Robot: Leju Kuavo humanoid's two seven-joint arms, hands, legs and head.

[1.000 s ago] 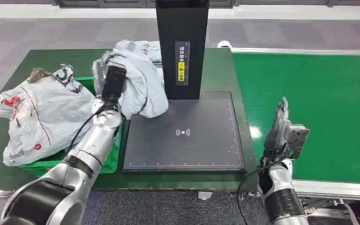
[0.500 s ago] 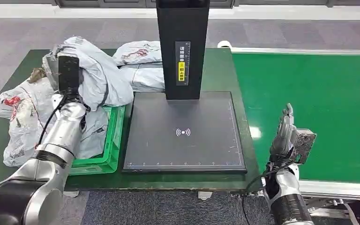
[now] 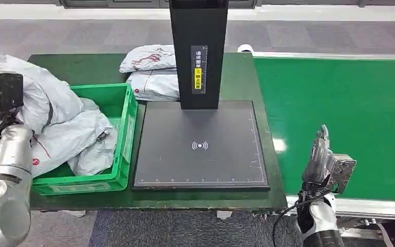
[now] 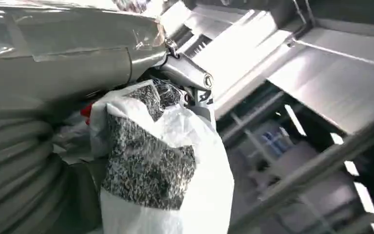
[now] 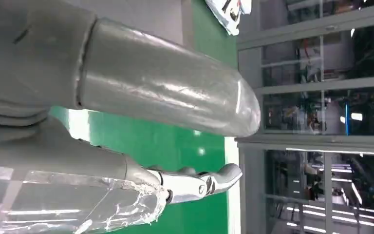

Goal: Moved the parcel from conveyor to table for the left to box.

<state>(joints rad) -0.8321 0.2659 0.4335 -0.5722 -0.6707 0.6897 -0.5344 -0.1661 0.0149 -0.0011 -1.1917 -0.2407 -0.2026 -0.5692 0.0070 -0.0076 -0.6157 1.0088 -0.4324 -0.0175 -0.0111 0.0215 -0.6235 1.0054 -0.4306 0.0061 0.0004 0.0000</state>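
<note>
1. Overhead, the left hand (image 3: 2, 98) grips a crumpled grey poly-mailer parcel (image 3: 41, 100) at the table's (image 3: 257, 82) left edge, just above the green crate's (image 3: 126, 128) left side.
2. In the left wrist view the parcel (image 4: 165, 161) shows white film with a speckled patch, bunched against the hand (image 4: 53, 73).
3. In the right wrist view the right hand (image 5: 165, 126) is empty, its fingers straight over the green conveyor (image 5: 151, 141).
</note>
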